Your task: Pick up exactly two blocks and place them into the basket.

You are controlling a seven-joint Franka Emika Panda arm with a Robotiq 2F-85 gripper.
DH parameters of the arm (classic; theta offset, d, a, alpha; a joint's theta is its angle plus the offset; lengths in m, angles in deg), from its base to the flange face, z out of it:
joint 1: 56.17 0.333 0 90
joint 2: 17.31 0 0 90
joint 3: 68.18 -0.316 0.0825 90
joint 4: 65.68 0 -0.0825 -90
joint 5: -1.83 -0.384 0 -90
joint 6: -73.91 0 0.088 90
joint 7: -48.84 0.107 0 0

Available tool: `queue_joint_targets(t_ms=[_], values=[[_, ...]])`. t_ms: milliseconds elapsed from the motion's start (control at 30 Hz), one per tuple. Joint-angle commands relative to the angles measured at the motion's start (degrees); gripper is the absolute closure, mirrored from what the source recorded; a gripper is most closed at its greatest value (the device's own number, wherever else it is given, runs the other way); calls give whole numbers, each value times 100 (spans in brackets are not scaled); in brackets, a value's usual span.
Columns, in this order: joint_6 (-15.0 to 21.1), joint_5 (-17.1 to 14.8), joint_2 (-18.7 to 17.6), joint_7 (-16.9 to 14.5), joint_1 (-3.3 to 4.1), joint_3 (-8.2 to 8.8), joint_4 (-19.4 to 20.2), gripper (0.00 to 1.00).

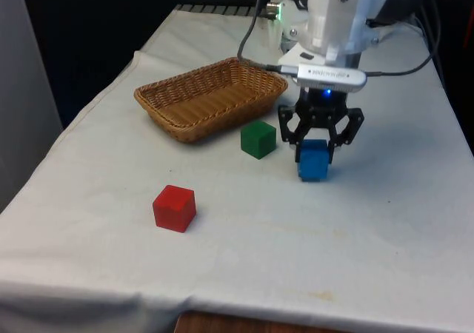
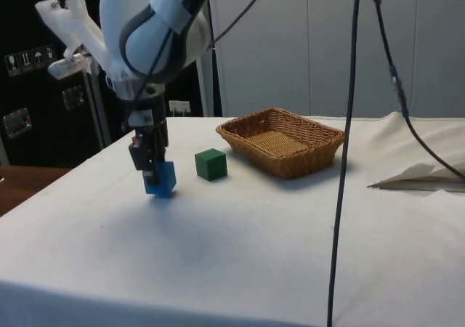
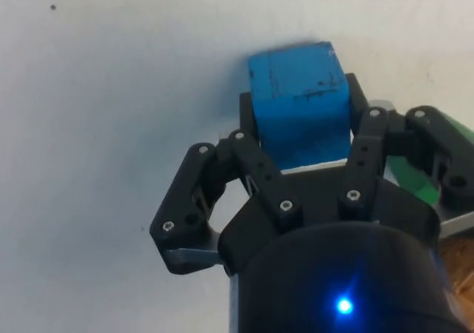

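My gripper [image 1: 314, 155] is shut on a blue block [image 1: 313, 160], which it holds a little above the cloth, tilted in the side view [image 2: 160, 179]. In the wrist view the blue block [image 3: 300, 100] sits between the black fingers [image 3: 255, 172]. A green block [image 1: 258, 139] rests on the cloth just beside the gripper, between it and the wicker basket [image 1: 194, 115]. The green block [image 2: 211, 164] and the basket [image 2: 305, 157] stand further along the table in the side view. A red block [image 1: 175, 208] lies alone nearer the front edge. The basket holds nothing.
A black cable [image 2: 347, 145] hangs down across the side view in front of the basket's end. A fold of white cloth [image 2: 418, 176] lies on the table beyond it.
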Motion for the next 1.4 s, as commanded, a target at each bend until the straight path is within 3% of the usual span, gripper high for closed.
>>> queue_joint_targets(t_ms=[0,500,600,1067,1233,1367], values=[[-92,-6,155,52,17,17,80,99],[-533,0,825,304,0,23,315,99],[-625,46,1100,372,29,63,498,99],[-865,63,1816,327,0,115,951,99],[-940,178,2343,327,6,172,1329,99],[-957,212,2550,315,6,195,1495,99]])
